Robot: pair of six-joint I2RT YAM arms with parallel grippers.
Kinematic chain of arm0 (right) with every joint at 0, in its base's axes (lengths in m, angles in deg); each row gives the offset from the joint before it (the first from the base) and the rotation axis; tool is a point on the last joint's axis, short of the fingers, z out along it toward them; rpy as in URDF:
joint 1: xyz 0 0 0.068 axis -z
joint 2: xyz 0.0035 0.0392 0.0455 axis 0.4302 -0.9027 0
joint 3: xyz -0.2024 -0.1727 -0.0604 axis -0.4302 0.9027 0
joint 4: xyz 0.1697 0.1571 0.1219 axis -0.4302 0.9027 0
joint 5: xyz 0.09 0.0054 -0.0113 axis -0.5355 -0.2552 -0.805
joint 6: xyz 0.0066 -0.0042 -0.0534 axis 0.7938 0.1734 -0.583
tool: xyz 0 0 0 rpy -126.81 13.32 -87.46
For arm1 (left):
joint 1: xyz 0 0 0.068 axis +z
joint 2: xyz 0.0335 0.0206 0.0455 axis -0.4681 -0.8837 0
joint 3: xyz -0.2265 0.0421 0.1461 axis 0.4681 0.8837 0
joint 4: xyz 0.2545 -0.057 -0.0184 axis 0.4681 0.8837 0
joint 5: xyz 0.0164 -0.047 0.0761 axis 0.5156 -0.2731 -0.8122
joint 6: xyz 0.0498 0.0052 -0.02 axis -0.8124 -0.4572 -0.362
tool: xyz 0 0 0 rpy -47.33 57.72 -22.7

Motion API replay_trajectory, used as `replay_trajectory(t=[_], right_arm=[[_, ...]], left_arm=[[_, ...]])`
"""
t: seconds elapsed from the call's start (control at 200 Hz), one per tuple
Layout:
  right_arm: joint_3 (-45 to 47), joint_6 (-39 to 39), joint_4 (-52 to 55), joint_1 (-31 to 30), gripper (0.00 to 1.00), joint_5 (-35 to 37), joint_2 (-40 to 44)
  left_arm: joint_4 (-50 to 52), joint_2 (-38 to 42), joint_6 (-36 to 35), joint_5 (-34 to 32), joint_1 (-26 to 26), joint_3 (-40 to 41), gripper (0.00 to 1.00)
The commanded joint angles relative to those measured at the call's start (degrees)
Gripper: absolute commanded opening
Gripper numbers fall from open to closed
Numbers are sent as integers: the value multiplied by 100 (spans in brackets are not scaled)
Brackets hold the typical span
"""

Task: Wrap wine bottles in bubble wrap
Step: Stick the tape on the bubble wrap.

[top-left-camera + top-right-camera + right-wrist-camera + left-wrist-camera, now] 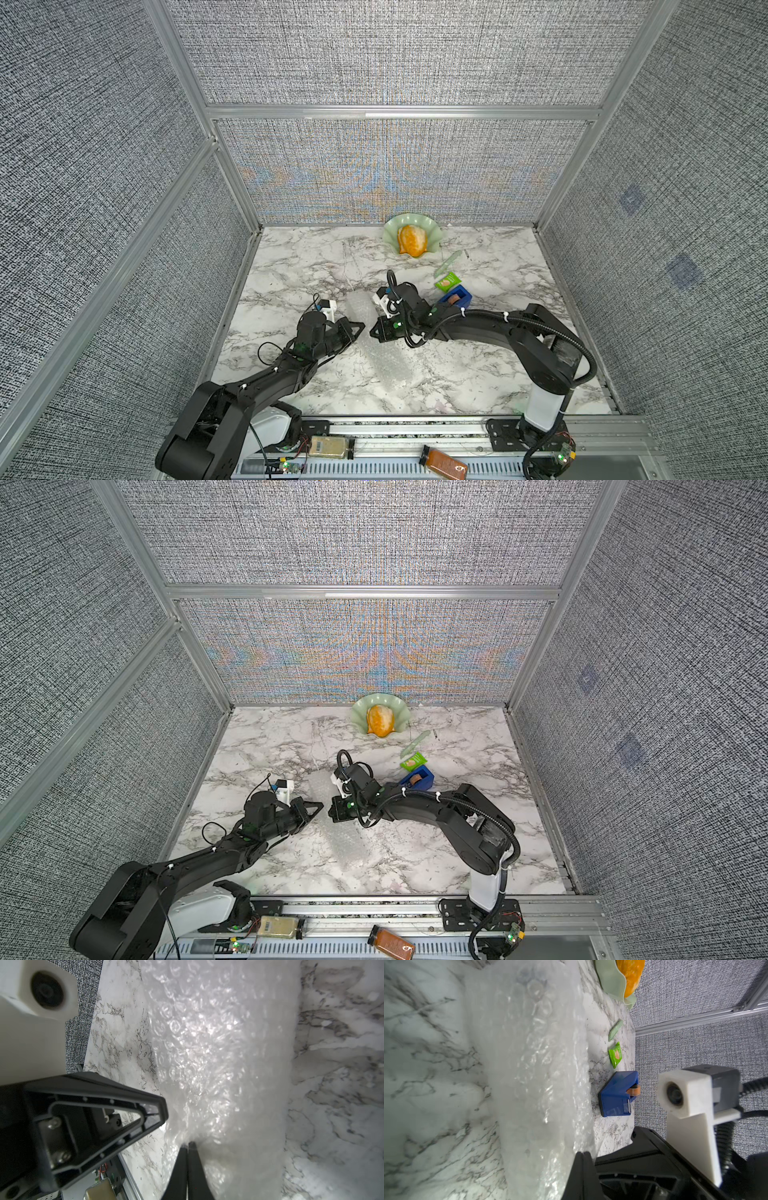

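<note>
Looking at the bubble wrap [376, 353] lying as a long loose roll on the marble table [291, 266], running from near the front rail [415, 428] toward the back wall, right between the two arms. Not making out the wine bottle anywhere in the open; guessing at it sitting inside the roll, but not confirming that through the cloudy film. Seeing the right gripper [188, 1144] closed, tips pinching a puckered bit of the wrap's edge. Seeing the left gripper [360, 327] closed too, tip touching the opposite edge of the roll; not telling whether pinching film or only resting against it. Judging the wrap as light, soft and crinkly, likely springing open once released, so taking hold at the loose edge rather than the bulk and pulling taut from both sides while rolling. Treating the bottle as glass: stiff, slick, heavier than the film, prone to rolling and to sliding out of an open end; gripping it through the padding around the body, not the neck. Noting the blue tape dispenser [457, 297] just behind the right wrist, the green packet [446, 281] just beyond that, a shell-shaped dish [390, 232] holding an orange lump [411, 241] at the back wall, and a brown-filled bottle [442, 459] lying below the front rail, well apart from the work.
</note>
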Motion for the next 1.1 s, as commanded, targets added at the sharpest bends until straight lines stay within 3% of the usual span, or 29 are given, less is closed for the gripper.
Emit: replay_trajectory(t=[0.0,0.645,1.095], right_arm=[[-4,13,382,-5,7,72,3],[-328,-159,843,-19,11,278,323],[-867,-304,1031,-26,11,199,-29]], left_arm=[[140,-12,-264,-83,-11,18,0],[227,-355,-523,-168,-7,-77,0],[400,-146,-544,-202,-16,-77,0]])
